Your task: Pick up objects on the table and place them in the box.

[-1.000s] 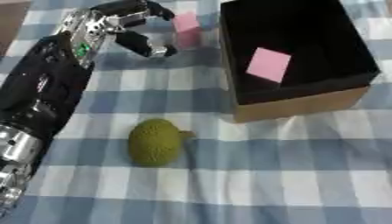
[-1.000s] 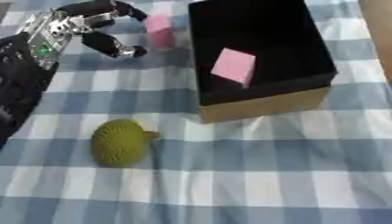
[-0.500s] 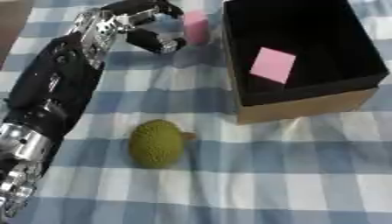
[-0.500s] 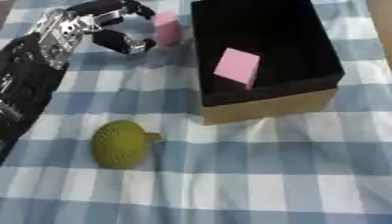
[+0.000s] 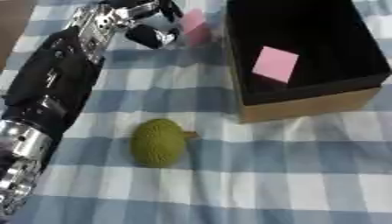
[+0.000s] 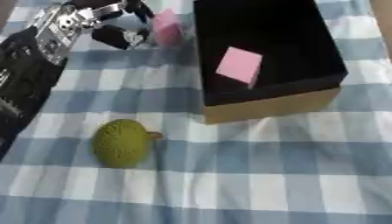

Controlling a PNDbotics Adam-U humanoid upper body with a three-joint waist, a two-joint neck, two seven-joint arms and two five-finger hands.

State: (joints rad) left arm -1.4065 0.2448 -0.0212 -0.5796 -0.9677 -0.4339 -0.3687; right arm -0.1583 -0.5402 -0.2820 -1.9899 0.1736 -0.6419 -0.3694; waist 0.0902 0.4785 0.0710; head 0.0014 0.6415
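So over the last second my left hand (image 5: 149, 24) has crept further toward the far edge of the table (image 5: 306, 175) and closed the gap on the pink block (image 5: 193, 27). It was beside it a moment ago; now the curled fingers and thumb sit right up against the block's left side, though I can't honestly tell whether they've pinched it or are just touching. To me that means the grab is about to happen, not done: the block looks like it's still standing on the checked cloth, just outside the left wall of the box (image 5: 306, 107). The block is a small, pale pink, upright chunk, and part of it is hidden behind my fingers. One pink square piece (image 5: 274, 64) is already lying inside the box on the dark floor, so that one's sorted. The green bumpy fruit thing (image 5: 158, 142) with its little stem hasn't budged; it's sitting toward the near edge, well apart from the hand, and it'll be next, I guess. My right hand isn't showing anywhere.
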